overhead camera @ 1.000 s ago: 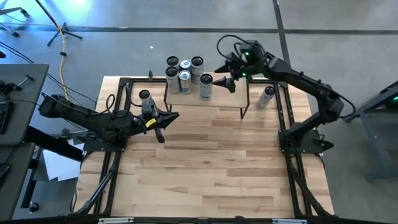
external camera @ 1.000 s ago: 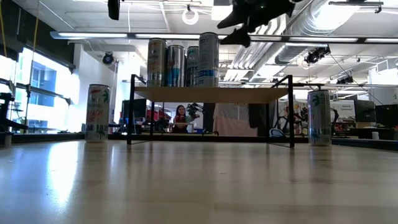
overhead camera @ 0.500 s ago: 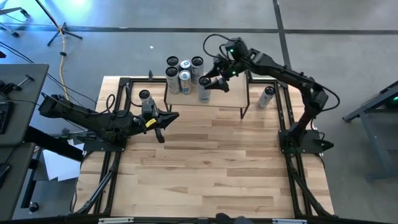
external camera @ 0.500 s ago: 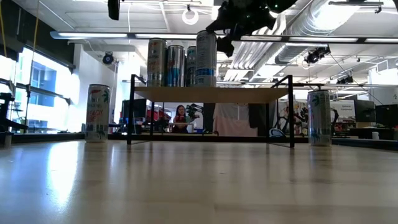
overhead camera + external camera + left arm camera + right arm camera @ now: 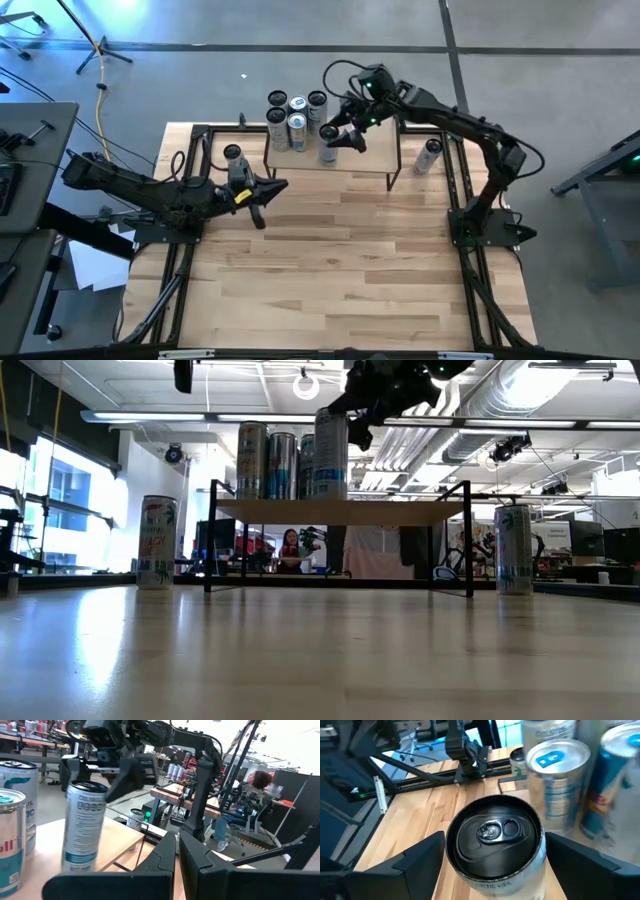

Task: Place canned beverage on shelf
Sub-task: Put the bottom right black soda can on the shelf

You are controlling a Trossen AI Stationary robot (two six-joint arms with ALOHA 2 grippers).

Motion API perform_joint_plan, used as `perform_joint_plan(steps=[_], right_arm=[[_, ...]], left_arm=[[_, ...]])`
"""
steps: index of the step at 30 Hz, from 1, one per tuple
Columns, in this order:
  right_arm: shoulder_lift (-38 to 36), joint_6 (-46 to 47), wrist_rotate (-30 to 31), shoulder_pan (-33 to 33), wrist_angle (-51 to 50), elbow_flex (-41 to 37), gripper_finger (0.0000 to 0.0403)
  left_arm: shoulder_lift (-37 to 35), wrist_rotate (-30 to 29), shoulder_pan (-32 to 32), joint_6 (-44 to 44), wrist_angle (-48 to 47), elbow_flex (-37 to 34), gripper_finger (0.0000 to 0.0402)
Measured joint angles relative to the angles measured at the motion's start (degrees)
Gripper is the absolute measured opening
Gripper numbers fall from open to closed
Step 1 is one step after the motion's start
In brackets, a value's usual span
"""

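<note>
Right gripper [image 5: 341,137] sits over the shelf [image 5: 355,162], at the top of a silver can [image 5: 328,143] with a black lid. Fingers spread wide, one on each side of the can's top; the right wrist view shows the lid [image 5: 495,832] centred between the two dark fingers [image 5: 417,857], with a slim gap on either side. Contact with the can wall cannot be told.

Can stands upright on the shelf board, near the front edge, just right of a cluster of five other cans [image 5: 294,115] on the same board. Low view: can's base on the board, gripper [image 5: 352,422] at its rim.

One more can [image 5: 232,158] on the table left of the shelf, another [image 5: 429,155] to its right.

Left gripper [image 5: 262,198] pressed together, empty, high over the table left of the shelf.
</note>
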Motion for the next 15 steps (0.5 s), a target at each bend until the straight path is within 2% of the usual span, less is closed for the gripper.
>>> perform_joint_plan(steps=[5,15], right_arm=[[1.5,0.1,2.1,1.6,0.4,0.0,0.0323],[1.6,2.8,1.6,0.8,2.6,0.0,0.0312]], left_arm=[[0.0,0.0,1.1,0.0,0.0,0.0,0.0000],[0.0,0.2,1.1,0.0,0.1,0.0,0.0000]])
